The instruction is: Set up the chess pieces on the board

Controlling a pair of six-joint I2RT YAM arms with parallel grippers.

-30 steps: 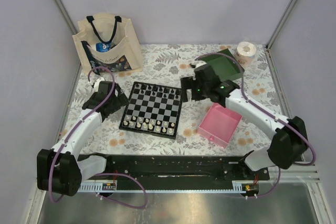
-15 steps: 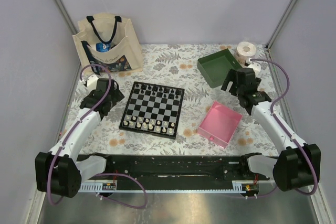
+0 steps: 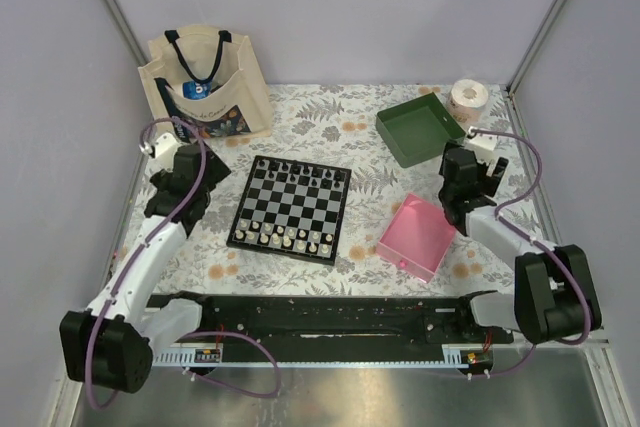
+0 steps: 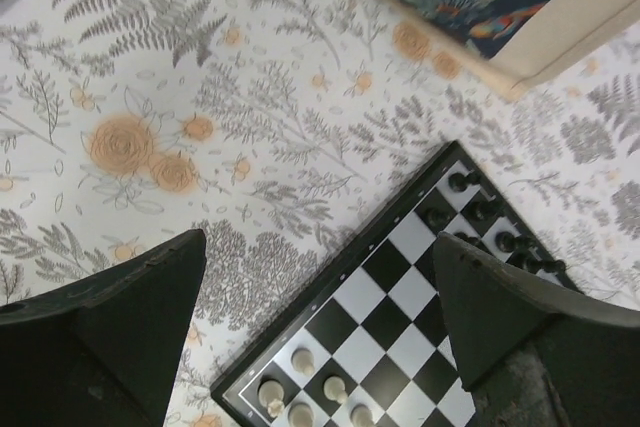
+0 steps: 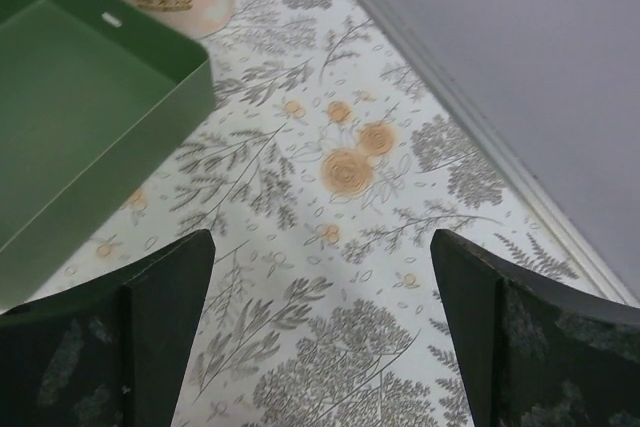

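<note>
Seen from above, the board (image 3: 292,202) lies flat at the middle of a flowered tablecloth (image 3: 330,127), between the 2 robot arms. It is a black-and-white checkered square with a thin black border. The black chess pieces (image 3: 300,169) stand along its far edge and the white chess pieces (image 3: 290,238) along its near edge, apparently 2 rows each. They are too small to check square by square.

The left gripper (image 4: 318,239) hangs over the cloth just left of the board, its jaws spread wide and holding nothing. The right gripper (image 5: 322,237) hangs well to the right, near the green tray (image 3: 420,127) and the pink tray (image 3: 418,237), also spread wide and holding nothing.

The setup looks finished or nearly so. No loose piece shows on the cloth or in either tray. Any next move would call only for checking the rows and nudging a misplaced piece.
</note>
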